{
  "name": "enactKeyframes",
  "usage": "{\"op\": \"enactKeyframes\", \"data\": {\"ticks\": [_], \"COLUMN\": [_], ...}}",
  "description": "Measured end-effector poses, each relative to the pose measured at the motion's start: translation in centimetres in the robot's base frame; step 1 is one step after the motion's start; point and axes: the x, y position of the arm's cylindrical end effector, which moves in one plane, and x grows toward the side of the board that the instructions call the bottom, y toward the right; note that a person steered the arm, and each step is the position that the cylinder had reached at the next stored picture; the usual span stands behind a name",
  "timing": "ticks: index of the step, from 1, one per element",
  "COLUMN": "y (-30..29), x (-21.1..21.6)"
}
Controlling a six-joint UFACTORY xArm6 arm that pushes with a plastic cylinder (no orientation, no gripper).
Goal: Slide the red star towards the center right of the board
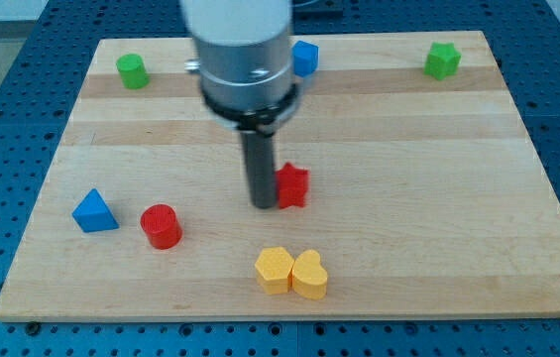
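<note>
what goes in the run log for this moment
tip touching red star on its view-left side | star near board centre | push to right not done

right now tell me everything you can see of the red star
The red star is a small, chunky block of glossy red, plastic-looking material, lying flat on the wooden board near its middle. Its points are blunt and its side faces darker. My tip stands against its edge on the view's left, touching or nearly so. No other block touches it; the two yellow blocks lie apart, toward the view's bottom.
</note>
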Motion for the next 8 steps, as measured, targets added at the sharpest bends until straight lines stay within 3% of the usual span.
{"op": "enactKeyframes", "data": {"ticks": [2, 4, 5, 7, 8], "y": [13.1, 21.8, 22.0, 16.6, 11.7], "x": [-2.1, -5.7, -5.6, 6.7, 7.9]}}
